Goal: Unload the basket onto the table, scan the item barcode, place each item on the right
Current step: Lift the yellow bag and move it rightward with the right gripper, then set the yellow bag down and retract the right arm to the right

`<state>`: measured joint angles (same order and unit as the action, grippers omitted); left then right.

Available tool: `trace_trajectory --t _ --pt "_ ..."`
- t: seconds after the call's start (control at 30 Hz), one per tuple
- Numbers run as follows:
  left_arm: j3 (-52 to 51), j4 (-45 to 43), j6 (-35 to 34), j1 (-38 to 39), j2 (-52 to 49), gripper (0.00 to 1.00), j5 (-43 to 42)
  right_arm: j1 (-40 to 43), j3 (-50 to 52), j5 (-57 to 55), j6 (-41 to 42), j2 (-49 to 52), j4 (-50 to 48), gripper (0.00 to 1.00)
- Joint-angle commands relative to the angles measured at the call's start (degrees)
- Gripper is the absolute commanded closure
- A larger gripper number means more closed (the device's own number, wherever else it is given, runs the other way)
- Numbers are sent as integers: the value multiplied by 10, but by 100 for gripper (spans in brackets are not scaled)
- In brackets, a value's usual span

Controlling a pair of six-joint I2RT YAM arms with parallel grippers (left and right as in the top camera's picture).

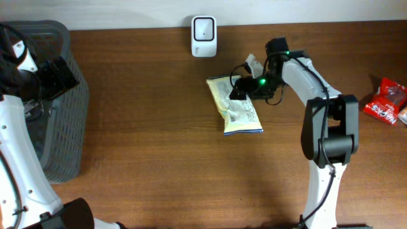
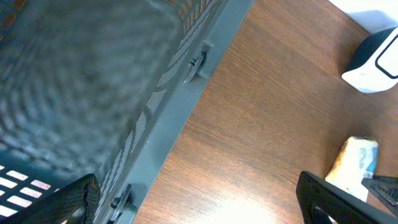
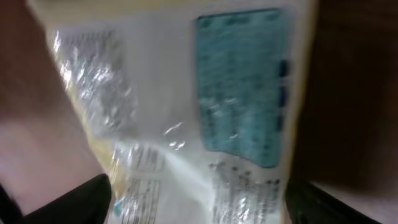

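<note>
The item, a pale yellow-and-white packet (image 1: 236,107) with a teal label panel, lies flat on the wooden table. It fills the right wrist view (image 3: 186,106), blurred; I cannot make out a barcode. My right gripper (image 1: 240,89) hovers over its far end, open, with the dark fingers (image 3: 74,202) wide apart at either side of the packet (image 3: 199,199). The white scanner (image 1: 203,36) stands at the table's back edge, left of the packet. My left gripper (image 2: 199,202) is open and empty, over the basket's edge at the far left (image 1: 60,73).
A grey mesh basket (image 1: 57,127) stands at the left edge; its rim crosses the left wrist view (image 2: 186,93). That view also shows the scanner (image 2: 376,62) and packet (image 2: 356,163). A red packet (image 1: 386,102) lies at the far right.
</note>
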<state>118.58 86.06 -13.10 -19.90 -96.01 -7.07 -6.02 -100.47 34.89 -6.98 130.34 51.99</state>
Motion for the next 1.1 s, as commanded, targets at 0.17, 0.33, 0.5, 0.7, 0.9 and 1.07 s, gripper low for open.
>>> trace_trajectory --t 0.17,0.33,0.5,0.7,0.9,1.07 --pt "-2 -1 -5 -3 2 1 -6 -14 38 -33 65 46 -79 96" --pt "-2 -1 -5 -3 2 1 -6 0 36 -225 150 -76 -53 96" --pt "-2 -1 -6 -3 2 1 -6 -57 36 -542 161 -196 12 96" --pt "-2 -1 -6 -3 2 1 -6 -147 104 -572 199 -165 -33 96" --pt "-2 -1 -5 -3 2 1 -6 -259 150 -780 275 -156 -47 96" --pt "-2 -1 -6 -3 2 1 -6 -253 92 -639 275 -160 0 96"
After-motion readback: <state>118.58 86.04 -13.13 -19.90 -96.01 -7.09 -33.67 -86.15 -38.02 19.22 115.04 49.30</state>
